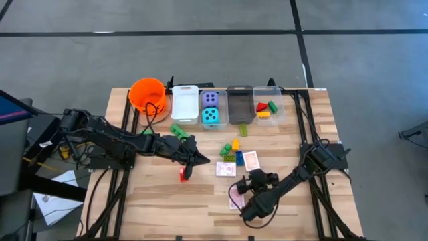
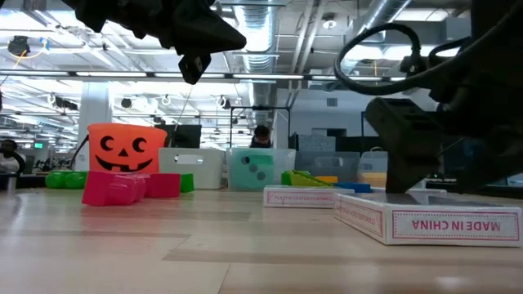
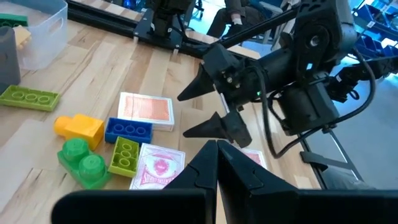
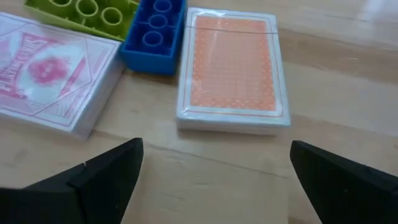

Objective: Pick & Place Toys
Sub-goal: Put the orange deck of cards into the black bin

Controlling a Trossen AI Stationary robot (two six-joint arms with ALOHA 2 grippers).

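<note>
The sorting looks partly done. In the high view a row of containers runs along the upper middle of the frame: an orange bucket, a white bin, a clear bin holding the purple die and the teal die, a dark bin, and a further clear bin holding a few red, green and yellow bricks. The dice and those bricks therefore appear to be put away.

A good deal is left on the worktop. A green brick lies just below the white bin and another green brick just below the dark bin. A red brick sits left of centre. At the centre of the frame is a cluster of green, yellow and blue bricks with two packs of cards, one orange-backed pack and one pink-printed pack, beside it. A third pack shows partly under the right arm, lower down.

The left pincer hangs above the worktop near the red brick, clenched and holding nothing visible. The right pincer is spread wide and empty, facing the orange-backed pack, which lies between its fingers' line and just ahead. That pack seems the next item to go.
</note>
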